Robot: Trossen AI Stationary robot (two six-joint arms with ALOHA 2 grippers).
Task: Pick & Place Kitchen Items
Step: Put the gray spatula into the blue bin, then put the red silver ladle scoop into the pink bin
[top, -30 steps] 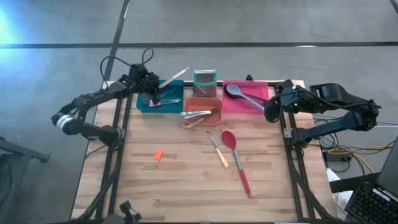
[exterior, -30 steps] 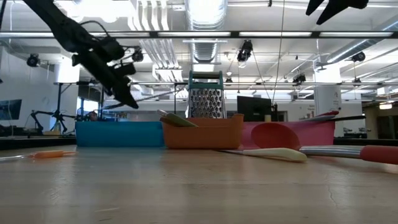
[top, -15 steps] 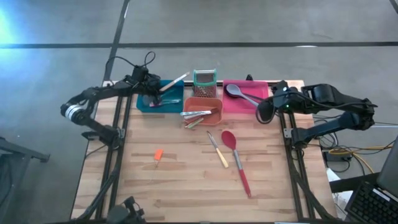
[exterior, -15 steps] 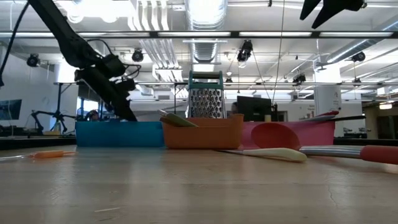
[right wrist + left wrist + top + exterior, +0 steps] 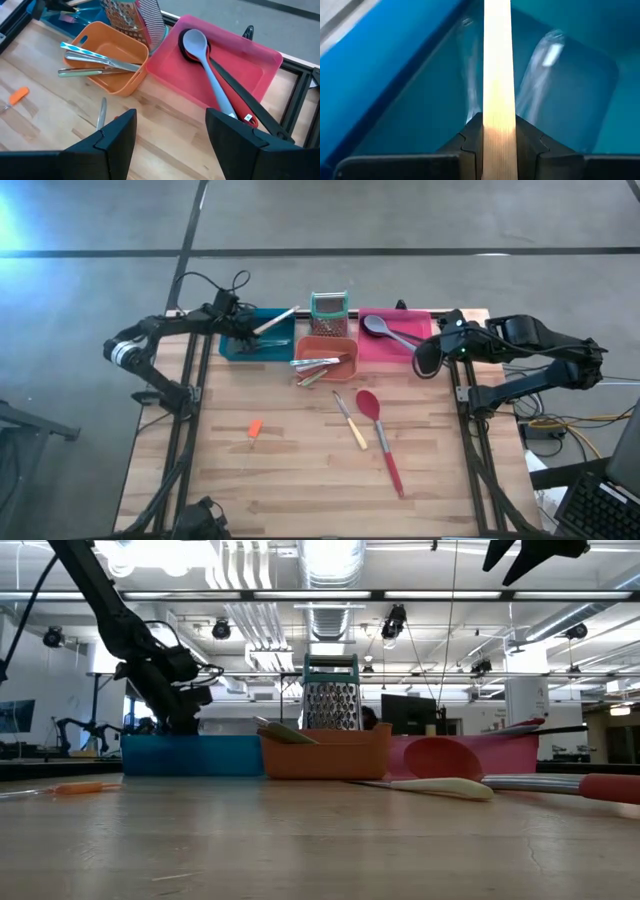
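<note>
- Even, bright overhead light; soft shadows on the table [image 5: 300,480].
- Ceiling lamps [image 5: 330,555] flare white in the low view.
- Left wrist view is blurred and overexposed.

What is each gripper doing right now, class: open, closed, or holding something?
Left gripper: closed on a pale wooden-handled utensil, down in the blue bin.
Right gripper: open, empty, near the pink bin.

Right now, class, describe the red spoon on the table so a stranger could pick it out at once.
Start at the orange bin mid-table at the back. In front of it two utensils lie loose on the wood. The red spoon is the longer one, right of the pale yellow-handled knife.
</note>
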